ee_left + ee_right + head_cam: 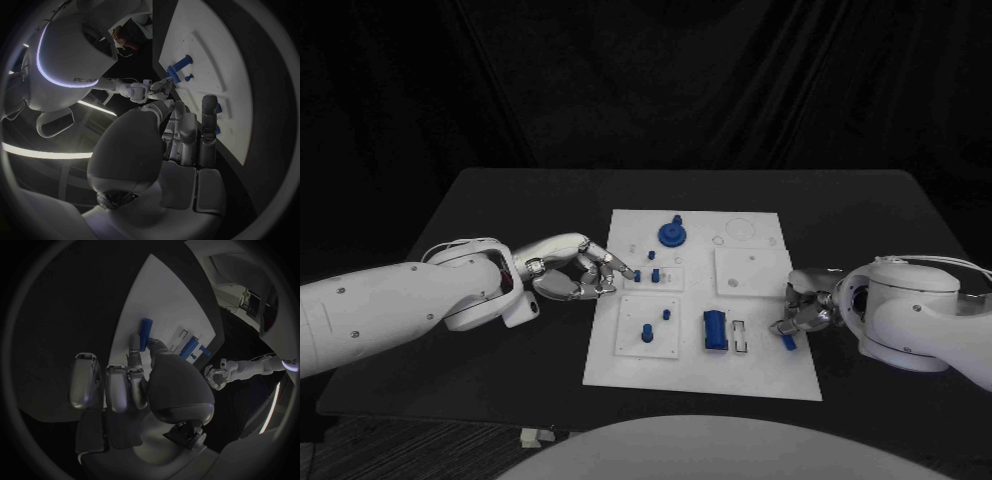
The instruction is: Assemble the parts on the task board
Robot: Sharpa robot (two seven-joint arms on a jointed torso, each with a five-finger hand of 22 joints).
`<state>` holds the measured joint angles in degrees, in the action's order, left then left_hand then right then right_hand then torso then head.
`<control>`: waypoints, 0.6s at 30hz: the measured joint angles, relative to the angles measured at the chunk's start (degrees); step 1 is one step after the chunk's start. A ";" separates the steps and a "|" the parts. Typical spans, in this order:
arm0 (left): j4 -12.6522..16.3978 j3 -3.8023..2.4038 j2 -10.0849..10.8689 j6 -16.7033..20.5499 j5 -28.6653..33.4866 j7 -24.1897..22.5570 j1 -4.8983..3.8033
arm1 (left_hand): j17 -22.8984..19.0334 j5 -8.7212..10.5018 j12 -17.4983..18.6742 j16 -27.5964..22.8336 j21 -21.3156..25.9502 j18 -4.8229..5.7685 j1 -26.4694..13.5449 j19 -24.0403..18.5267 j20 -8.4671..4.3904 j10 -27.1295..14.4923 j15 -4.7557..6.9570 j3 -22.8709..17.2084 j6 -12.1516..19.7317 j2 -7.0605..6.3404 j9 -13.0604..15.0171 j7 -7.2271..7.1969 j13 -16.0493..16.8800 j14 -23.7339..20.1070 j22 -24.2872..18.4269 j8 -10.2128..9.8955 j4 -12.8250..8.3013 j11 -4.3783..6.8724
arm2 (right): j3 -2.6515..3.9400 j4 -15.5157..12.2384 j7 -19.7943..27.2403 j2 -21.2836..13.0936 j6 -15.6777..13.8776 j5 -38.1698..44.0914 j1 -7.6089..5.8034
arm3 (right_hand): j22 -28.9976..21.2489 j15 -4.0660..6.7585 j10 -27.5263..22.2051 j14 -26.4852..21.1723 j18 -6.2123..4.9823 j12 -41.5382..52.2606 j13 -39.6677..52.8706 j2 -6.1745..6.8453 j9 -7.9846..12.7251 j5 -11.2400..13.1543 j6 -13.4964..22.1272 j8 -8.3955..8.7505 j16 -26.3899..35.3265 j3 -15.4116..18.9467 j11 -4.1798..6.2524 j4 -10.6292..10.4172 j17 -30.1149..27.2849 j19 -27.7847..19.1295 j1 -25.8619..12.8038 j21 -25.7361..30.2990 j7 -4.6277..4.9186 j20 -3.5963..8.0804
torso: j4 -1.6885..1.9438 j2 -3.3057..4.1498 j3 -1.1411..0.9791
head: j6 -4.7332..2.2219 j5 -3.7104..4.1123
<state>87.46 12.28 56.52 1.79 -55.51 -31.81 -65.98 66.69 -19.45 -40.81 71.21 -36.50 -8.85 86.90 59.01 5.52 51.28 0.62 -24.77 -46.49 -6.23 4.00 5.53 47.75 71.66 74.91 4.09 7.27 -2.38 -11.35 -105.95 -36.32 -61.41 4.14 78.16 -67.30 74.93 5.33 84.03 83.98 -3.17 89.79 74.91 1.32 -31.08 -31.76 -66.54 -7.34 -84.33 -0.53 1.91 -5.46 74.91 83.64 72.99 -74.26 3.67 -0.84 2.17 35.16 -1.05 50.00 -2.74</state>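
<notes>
The white task board (759,372) lies mid-table. On it are a round blue part (672,234), small blue pegs (656,275) and a blue block (714,330). My left hand (574,268) reaches over the board's left edge, its fingertips (626,270) just beside a short blue peg (636,282) and nothing in its grasp. In the left wrist view my left hand (187,135) stretches toward the board (219,55). My right hand (808,305) sits at the board's right edge. It pinches the end of a blue cylinder (788,341), which lies along the board (145,332).
Black table (516,370) surrounds the board, with open room on the near left and at the far side. A white square plate (750,272) is set into the board's right half. The blue block (190,346) lies between my two hands.
</notes>
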 measured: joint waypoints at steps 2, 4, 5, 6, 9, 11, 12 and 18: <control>0.00 0.00 0.00 -0.01 0.00 0.00 0.00 | 0.00 0.00 0.00 0.00 0.00 0.00 0.00 0.00 0.00 0.00 0.00 0.00 0.00 0.00 0.00 0.00 -0.01 0.00 0.00 0.00 0.00 0.00 | -0.01 -0.02 -0.03 -0.23 -0.54 -1.04 0.01 | 0.00 -0.16 0.00 0.00 0.00 0.00 0.00 0.00 -0.27 -0.78 0.19 0.01 0.00 -0.01 -0.02 0.00 0.00 0.00 0.00 0.05 0.18 0.00 | 0.00 0.00 0.00 | 0.00 -0.05; -0.01 0.00 0.00 -0.01 0.00 0.01 0.00 | 0.00 0.00 0.00 0.00 0.00 0.00 0.00 0.00 0.00 0.00 0.00 0.00 0.00 0.00 0.00 0.00 -0.02 0.00 0.00 0.00 0.00 0.00 | -0.01 -0.17 -0.04 -0.52 -1.07 -2.24 0.01 | 0.00 -0.19 -0.07 0.00 0.00 0.00 0.00 0.00 -0.27 -1.89 0.55 0.03 0.00 -0.01 -0.12 0.01 0.00 0.00 0.00 0.06 0.54 0.00 | 0.00 0.00 0.00 | 0.00 -0.09; -0.02 0.00 0.00 -0.02 0.00 0.01 0.00 | 0.00 0.00 0.00 0.00 0.00 0.00 0.00 0.00 0.00 0.00 0.00 0.00 0.00 0.00 0.00 0.00 -0.04 0.00 0.00 0.00 0.00 0.00 | -0.02 -0.31 -0.05 -0.68 -1.33 -3.02 0.02 | -0.01 -0.19 -0.07 0.00 0.00 0.00 0.00 0.01 -0.27 -2.24 0.58 0.15 0.00 -0.01 -0.13 0.01 0.00 0.00 -0.01 0.08 0.55 0.00 | 0.00 0.00 0.00 | 0.00 -0.09; -0.03 0.00 -0.01 -0.03 0.00 0.01 0.00 | 0.00 0.00 0.00 0.00 0.00 0.00 0.00 0.00 0.00 0.00 0.00 0.00 0.00 0.00 0.00 0.00 -0.05 0.00 0.00 0.00 0.00 0.00 | -0.06 -0.51 -0.05 -0.84 -1.64 -4.14 0.06 | -0.01 -0.19 -0.06 0.00 0.01 0.00 0.00 0.00 -0.27 -2.61 0.74 0.21 0.00 -0.01 -0.14 0.01 0.00 0.00 -0.04 0.08 0.54 0.00 | -0.01 0.00 0.00 | 0.00 -0.09; -0.06 0.00 -0.06 -0.05 0.00 0.02 0.00 | 0.00 0.00 0.00 0.00 0.00 0.00 0.00 0.00 0.00 0.00 0.00 0.00 0.00 0.00 0.00 0.00 -0.05 0.00 0.00 0.00 0.00 0.00 | -0.15 -0.92 -0.04 -1.09 -2.29 -7.07 0.17 | -0.01 -0.20 -0.01 0.00 0.00 0.00 0.00 -0.05 -0.24 -3.20 1.05 0.11 0.00 -0.02 -0.19 0.01 0.00 0.00 -0.60 0.08 0.45 0.00 | 0.00 0.00 -0.01 | 0.00 0.02; -0.07 0.00 -0.09 -0.06 0.00 0.02 0.00 | 0.00 0.00 0.00 0.00 0.00 0.00 0.00 0.00 0.00 0.00 0.00 0.00 0.00 0.00 0.00 0.00 -0.05 0.00 0.00 0.00 0.00 0.00 | -0.20 -1.10 -0.03 -1.25 -2.73 -9.50 0.20 | -0.01 -0.20 -0.01 0.00 0.01 0.00 0.00 -0.05 -0.21 -3.30 1.65 -0.26 0.00 -0.04 -0.19 0.03 0.00 0.00 -1.35 0.08 0.09 0.00 | 0.00 0.00 -0.01 | 0.00 0.07; -0.08 0.00 -0.11 -0.07 0.00 0.02 0.00 | 0.00 0.00 0.00 0.00 0.00 0.00 0.00 0.00 0.00 0.00 0.00 0.00 0.00 0.00 0.00 0.00 -0.05 0.00 0.00 0.00 0.00 0.00 | -0.22 -1.17 -0.03 -1.31 -2.90 -10.61 0.20 | -0.01 -0.20 0.00 0.00 0.01 0.00 0.00 -0.10 0.01 -3.31 1.68 -0.27 0.00 -0.04 -0.19 0.03 0.00 0.00 -1.42 0.08 0.01 0.00 | -0.01 0.00 -0.01 | 0.00 0.08; -0.12 0.00 -0.18 -0.14 0.00 0.04 0.01 | 0.00 0.00 0.00 0.00 0.00 0.00 0.00 0.00 0.00 0.00 0.00 0.00 0.00 0.00 0.00 0.00 -0.05 0.00 0.00 0.00 0.00 0.00 | -0.33 -1.42 -0.02 -1.40 -3.80 -17.70 0.20 | -0.01 -0.20 -0.01 0.00 0.02 0.00 0.00 0.18 6.30 -3.53 1.87 -0.31 0.00 -1.37 -0.19 1.35 0.00 0.00 -1.88 0.08 -0.59 0.00 | -0.01 0.01 -0.01 | 0.00 0.13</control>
<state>87.34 12.28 56.34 1.66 -55.51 -31.77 -65.97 66.69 -19.45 -40.81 71.21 -36.50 -8.85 86.90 59.01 5.52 51.28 0.62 -24.77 -46.49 -6.23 4.00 5.53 47.70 71.66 74.90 4.09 7.27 -2.38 -11.67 -107.36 -36.34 -62.81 0.34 60.45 -67.10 74.92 5.12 84.02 83.98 -3.15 89.79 74.91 1.49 -24.78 -35.28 -64.67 -7.65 -84.33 -1.90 1.72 -4.11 74.90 83.64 71.11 -74.18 3.08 -0.84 2.16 35.17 -1.05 50.00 -2.61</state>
